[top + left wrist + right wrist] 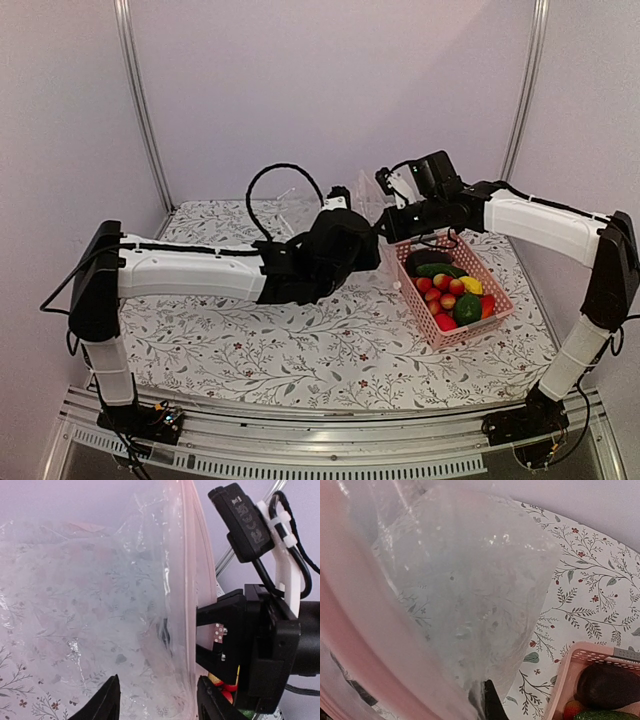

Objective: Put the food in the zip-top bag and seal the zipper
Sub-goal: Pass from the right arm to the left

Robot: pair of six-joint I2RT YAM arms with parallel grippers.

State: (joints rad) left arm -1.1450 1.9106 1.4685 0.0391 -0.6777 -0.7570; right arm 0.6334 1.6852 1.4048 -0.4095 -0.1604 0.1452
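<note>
The left end effector (pixel 159 680) is let go and open. Its two black fingers (pixel 107 700) stand wide apart. The thin skin of the zip-top bag (pixel 100 605) hangs in the gap between them, and they are not pinching it.

There is one bag. It is clear and crinkly, and it is held up off the flowery worktop (pixel 250 350), in the middle between the two arms. You can see the leaf pattern right through it. The zipper (pixel 189 580) is a pale pinkish strip running up and down along the bag's edge. No food shows inside the bag.

The right end effector (pixel 200 632) is clenched tight. It meets the bag at the zipper edge and grips it there. Its own camera is so close that the bag fills most of that view.

Farther right, one pink basket (pixel 445 338) sits on the worktop beside the right end effector. All the food is in it:
- one dark piece (pixel 430 258) at the far end
- one long green piece (pixel 440 270) next to it
- one yellow piece (pixel 470 285)
- one round green piece (pixel 467 308)
- one orange piece (pixel 487 305) against the right wall
- a bunch of small red tomatoes (pixel 436 296), about seven, packed too close to count for sure
</note>
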